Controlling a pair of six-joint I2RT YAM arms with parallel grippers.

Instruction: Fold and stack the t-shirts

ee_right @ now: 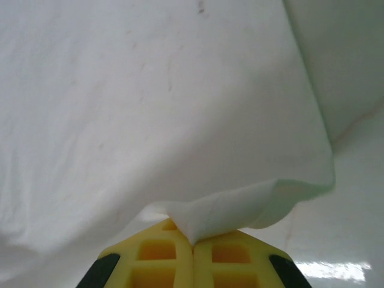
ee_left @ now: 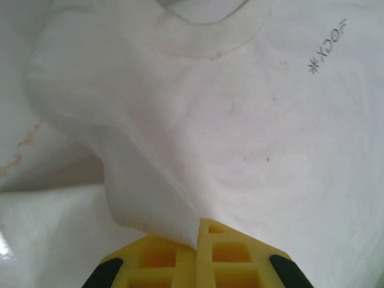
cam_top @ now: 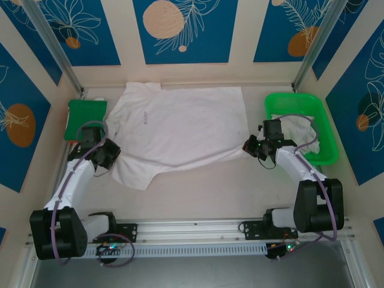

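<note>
Top external view first: one white t-shirt point(cam_top: 180, 129) lies spread front-up on the table point(cam_top: 204, 192), neck to the far left and hem toward the right. A second t-shirt point(cam_top: 302, 131) sits crumpled in the green tray point(cam_top: 294, 96) at far right.

The left tool point(cam_top: 114, 157) is at the near-left shoulder area of the shirt, and the right tool point(cam_top: 249, 146) is at its near-right hem corner.

Over to the left wrist, and the left tool point(ee_left: 197, 239) is fully closed, yellow fingers pinching a raised ridge of cloth. The collar point(ee_left: 204, 15) and the small chest print point(ee_left: 327, 45) show beyond it.

On the right wrist the right tool point(ee_right: 193, 239) is closed too, with a curled lip of the hem edge nipped between its pads.

As for handling, this looks like thin, light, floppy cotton. It tents up at each pinch and sags away at once, so it should not hold any shape on its own. It will probably drape and drag, and layers could slip or bunch if pulled unevenly.

Corners and seams look like the best places to take hold, since hem and shoulder give a doubled edge to bite. Two grips well apart, as here, seem the sound way to keep the panel taut for a clean fold line.
</note>
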